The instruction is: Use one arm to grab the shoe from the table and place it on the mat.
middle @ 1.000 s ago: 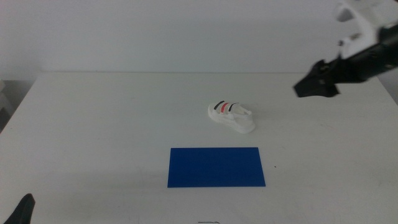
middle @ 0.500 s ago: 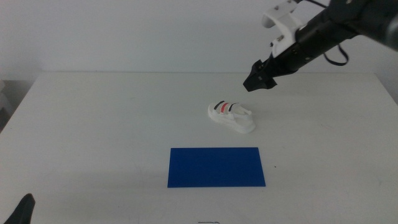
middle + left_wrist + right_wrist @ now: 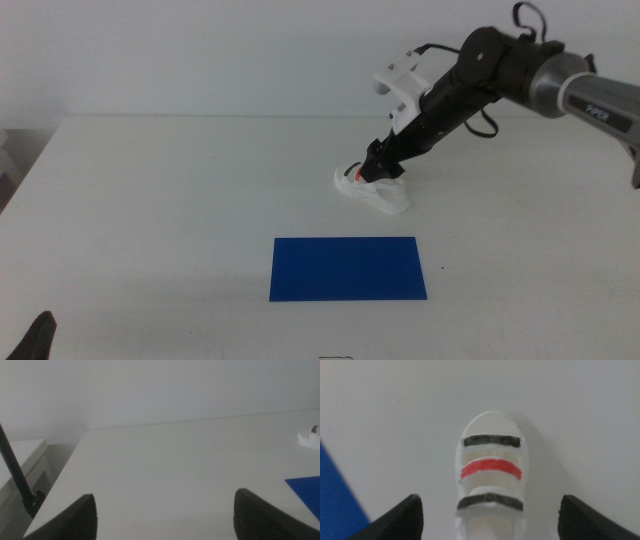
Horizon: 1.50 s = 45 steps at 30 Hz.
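Shoe (image 3: 372,188) sits on the white tabletop (image 3: 180,200), just behind the blue mat (image 3: 347,268) — the right gripper (image 3: 379,170) hangs over it, jaws spread wide, unclenched. Left gripper (image 3: 162,517) waits released — near the front-left corner.

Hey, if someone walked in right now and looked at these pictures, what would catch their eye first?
The right arm reaches in from the right, its open tool down at the white shoe with black and red straps, mid-table. Just in front lies the dark blue mat, bare. The left tool waits at the near left corner.
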Each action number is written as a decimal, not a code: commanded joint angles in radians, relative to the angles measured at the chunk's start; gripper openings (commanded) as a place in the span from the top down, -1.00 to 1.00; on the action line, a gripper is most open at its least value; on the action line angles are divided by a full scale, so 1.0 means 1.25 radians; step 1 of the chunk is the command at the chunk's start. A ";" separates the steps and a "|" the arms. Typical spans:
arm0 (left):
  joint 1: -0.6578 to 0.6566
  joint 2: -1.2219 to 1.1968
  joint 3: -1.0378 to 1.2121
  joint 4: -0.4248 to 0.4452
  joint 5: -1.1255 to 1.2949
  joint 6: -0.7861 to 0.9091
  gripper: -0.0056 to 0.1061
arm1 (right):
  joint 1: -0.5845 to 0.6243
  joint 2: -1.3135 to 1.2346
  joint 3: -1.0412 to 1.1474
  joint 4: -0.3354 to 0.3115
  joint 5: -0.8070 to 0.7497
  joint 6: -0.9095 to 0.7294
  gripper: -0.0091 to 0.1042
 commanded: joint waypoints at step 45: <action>-0.003 -0.015 -0.003 -0.007 -0.066 -0.012 -0.78 | 0.147 -0.395 0.295 -0.087 -0.071 0.182 0.86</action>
